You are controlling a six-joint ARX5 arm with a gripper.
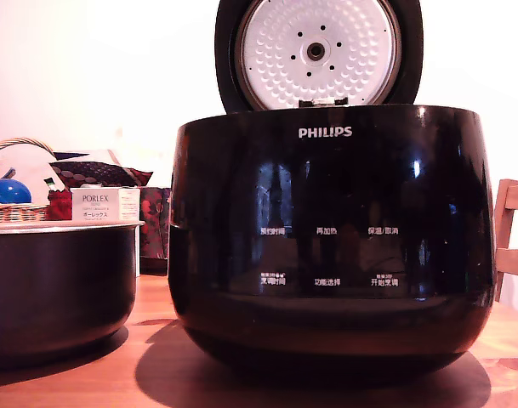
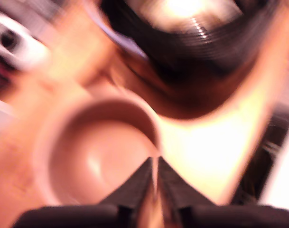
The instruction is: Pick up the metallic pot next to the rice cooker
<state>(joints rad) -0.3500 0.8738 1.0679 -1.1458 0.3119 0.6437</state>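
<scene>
Exterior view: a large glossy black rounded rice cooker (image 1: 331,238) with a white PHILIPS logo fills the middle of the frame, standing on a wooden table (image 1: 156,361).
Cooker lid: the round black lid (image 1: 318,51) stands open and upright behind the body, its dimpled silver-white inner plate facing the camera.
Task item: the round dark grey-black metallic pot (image 1: 59,289) with a thin silvery flared rim sits upright on the table at the exterior view's left, just beside the cooker, with a narrow gap between them.
Behind the pot: a white PORLEX box (image 1: 105,204), a wicker basket (image 1: 16,212) holding a blue ball (image 1: 8,191), and a red patterned cloth (image 1: 97,174).
Exterior view's right edge: part of a wooden chair (image 1: 514,238).
Wrist view: heavily blurred; the pot's open mouth (image 2: 87,156) is seen from above, with the dark cooker (image 2: 220,52) beyond it.
Gripper: the black gripper (image 2: 154,164) hangs above the pot, its tip close to the pot's rim on the side nearest the cooker.
Fingers: the two dark fingers (image 2: 135,185) are pressed nearly together, only a thin slit between them and nothing seen in it.
Contact with the pot: cannot tell through the blur.
</scene>
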